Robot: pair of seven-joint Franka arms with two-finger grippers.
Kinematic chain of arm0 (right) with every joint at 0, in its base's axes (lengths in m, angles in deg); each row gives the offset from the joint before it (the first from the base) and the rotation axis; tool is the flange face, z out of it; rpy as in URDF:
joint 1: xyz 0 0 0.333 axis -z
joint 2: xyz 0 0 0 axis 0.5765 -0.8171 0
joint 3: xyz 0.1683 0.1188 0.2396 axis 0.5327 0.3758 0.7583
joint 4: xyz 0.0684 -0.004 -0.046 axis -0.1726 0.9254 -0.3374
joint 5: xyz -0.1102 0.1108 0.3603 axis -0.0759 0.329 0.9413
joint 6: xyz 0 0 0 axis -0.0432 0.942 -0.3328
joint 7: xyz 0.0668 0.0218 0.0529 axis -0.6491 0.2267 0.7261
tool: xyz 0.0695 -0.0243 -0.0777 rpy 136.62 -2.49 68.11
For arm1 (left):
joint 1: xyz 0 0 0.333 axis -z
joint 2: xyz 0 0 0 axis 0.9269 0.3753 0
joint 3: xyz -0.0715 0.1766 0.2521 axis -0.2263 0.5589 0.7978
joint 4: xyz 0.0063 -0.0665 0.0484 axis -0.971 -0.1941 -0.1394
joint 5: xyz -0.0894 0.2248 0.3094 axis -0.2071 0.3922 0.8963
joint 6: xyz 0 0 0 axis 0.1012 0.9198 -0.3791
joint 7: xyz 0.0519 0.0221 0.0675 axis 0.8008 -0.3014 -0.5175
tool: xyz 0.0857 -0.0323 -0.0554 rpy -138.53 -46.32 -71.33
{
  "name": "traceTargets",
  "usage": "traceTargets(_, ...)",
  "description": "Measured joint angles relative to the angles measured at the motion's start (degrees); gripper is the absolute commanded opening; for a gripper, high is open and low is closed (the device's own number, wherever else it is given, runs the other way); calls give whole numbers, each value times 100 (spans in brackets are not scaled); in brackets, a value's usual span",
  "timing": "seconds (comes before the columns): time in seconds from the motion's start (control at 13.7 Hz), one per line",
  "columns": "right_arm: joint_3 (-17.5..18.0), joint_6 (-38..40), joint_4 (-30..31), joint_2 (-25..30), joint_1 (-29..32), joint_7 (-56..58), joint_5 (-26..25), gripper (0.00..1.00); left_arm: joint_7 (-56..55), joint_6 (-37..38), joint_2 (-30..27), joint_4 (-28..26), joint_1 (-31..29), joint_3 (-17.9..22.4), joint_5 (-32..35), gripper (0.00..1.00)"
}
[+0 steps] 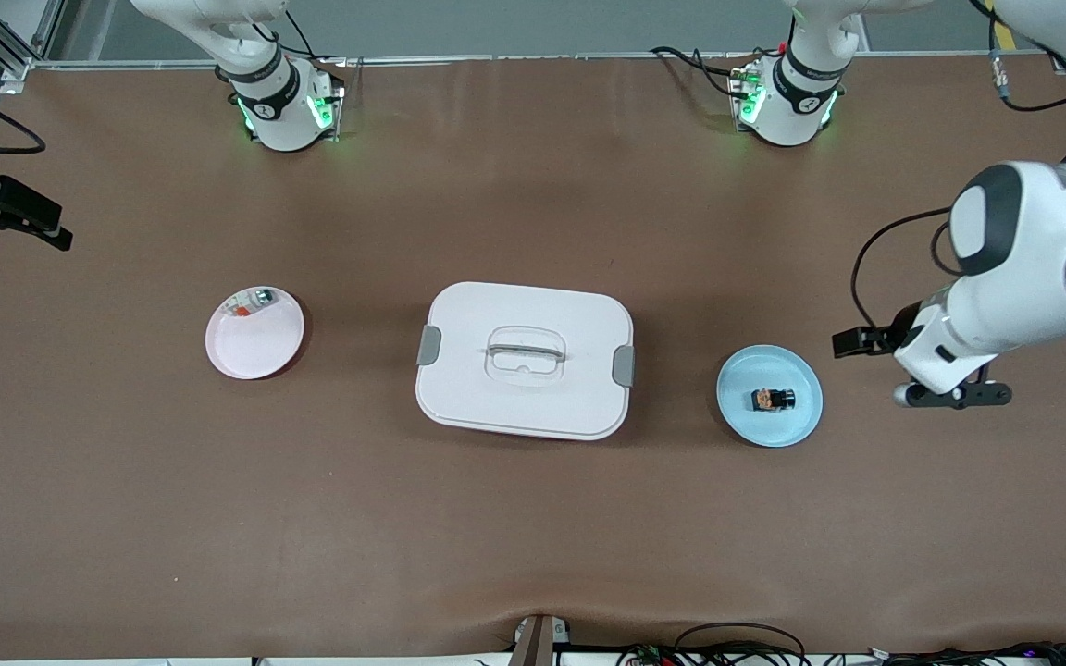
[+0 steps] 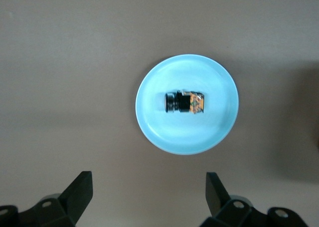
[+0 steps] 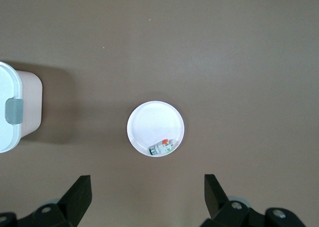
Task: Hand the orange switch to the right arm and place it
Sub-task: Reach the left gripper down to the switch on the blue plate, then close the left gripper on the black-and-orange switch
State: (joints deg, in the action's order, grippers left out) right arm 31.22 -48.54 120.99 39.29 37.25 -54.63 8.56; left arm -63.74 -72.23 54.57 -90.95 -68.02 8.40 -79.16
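The left gripper [image 2: 149, 199] hangs over the bare surface [image 1: 514, 527] at the left arm's end, beside the blue plate [image 1: 797, 421], with its two fingers spread wide and holding nothing. The right gripper [image 3: 147, 199] is up over the right arm's end of the surface; its two fingers are also wide apart and empty. There are two plates. The blue plate carries one thing, the orange switch [image 1: 773, 400], which lies on its side near the plate's middle. The white plate [image 1: 260, 356] carries one small whitish part [image 1: 253, 301] close to its rim. Between the two plates stands one white box [image 1: 459, 388] with a closed lid, one handle on top and two grey clips.
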Motion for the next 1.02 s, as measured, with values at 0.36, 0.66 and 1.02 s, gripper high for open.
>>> traceTargets(0.36,0,4,0,0,0,-3,0,100,-1,-943,619,-155,55,-11,356,100)
traceTargets(0.66,-1,14,0,0,0,-4,0,100,-147,-1321,834,-143,287,-21,358,100)
traceTargets(1.02,6,20,0,0,0,-4,0,100,-364,-1983,1231,-148,555,-29,358,100)
